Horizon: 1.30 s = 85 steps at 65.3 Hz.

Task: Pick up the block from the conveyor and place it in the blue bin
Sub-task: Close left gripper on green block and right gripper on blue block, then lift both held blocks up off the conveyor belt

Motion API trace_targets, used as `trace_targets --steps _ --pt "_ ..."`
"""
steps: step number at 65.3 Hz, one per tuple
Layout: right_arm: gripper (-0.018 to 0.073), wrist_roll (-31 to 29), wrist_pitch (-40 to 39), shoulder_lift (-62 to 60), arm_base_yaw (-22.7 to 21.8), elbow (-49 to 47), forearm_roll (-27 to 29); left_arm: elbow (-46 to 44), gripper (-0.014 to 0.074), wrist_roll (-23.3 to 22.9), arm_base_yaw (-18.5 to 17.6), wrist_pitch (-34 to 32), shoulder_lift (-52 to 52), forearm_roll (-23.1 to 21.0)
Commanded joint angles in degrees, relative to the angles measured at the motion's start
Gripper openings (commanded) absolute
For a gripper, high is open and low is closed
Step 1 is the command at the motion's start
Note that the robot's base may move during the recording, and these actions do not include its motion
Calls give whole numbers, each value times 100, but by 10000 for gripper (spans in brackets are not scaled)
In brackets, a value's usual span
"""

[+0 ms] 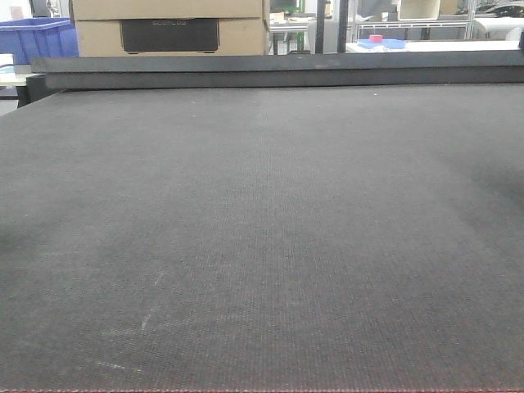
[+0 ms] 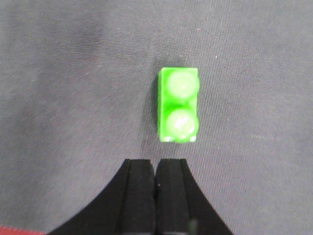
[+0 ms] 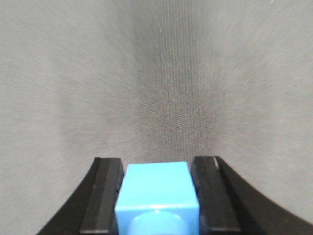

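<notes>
Grey woven conveyor (image 1: pixel 262 246) fills the front view, no block or arm visible on it; blue bin (image 1: pixel 37 37) sits beyond its far left corner; left wrist view: left gripper (image 2: pixel 155 164) pressed together, empty, green block (image 2: pixel 178 105) on the belt just ahead, not touching; right wrist view: right gripper (image 3: pixel 157 164) pinches blue block (image 3: pixel 157 196) squarely between both pads, probably for carrying to the bin.

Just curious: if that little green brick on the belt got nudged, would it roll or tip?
Probably neither: the green brick lies flat on the belt, boxy, so it should slide. Glossy, moulded-looking plastic suggests stiff, light, perhaps slippery.
</notes>
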Motion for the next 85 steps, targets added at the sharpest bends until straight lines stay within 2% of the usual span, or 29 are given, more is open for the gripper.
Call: trace_targets --steps 1,7,16,20,28,41,47,52,66,74,80,85 --pt "-160 6 50 -127 -38 -41 -54 -163 -65 -52 -132 -37 327 17" --pt "-160 6 74 -114 -38 -41 -54 -175 52 -52 -304 -295 593 17" --pt "-160 6 101 -91 -38 -41 -54 -175 329 -52 -600 -628 989 42" --pt "-160 6 101 -91 -38 -41 -54 -175 401 -144 -643 -743 1151 75" --pt "-160 6 149 -91 -38 -41 -54 -175 435 -760 -622 -805 1491 316" --pt "-160 6 201 -91 -38 -41 -54 -175 435 -772 -622 -844 1981 435" --pt "-160 6 223 -91 -38 -41 -54 -175 412 -772 -622 -844 2150 435" --pt "-160 6 223 -91 -38 -41 -54 -175 338 -772 -622 -844 2208 435" --pt "-160 6 384 -241 -38 -41 -44 -175 -116 -719 -622 -793 2157 445" --pt "-160 -123 285 -661 -24 -41 -44 -175 -111 -265 -684 -832 1832 350" --pt "-160 -351 -111 -1014 -24 71 -44 -136 -111 384 -831 -862 1414 261" --pt "-160 -394 -554 -1298 -24 334 -44 -12 -111 640 -943 -1020 1042 230"
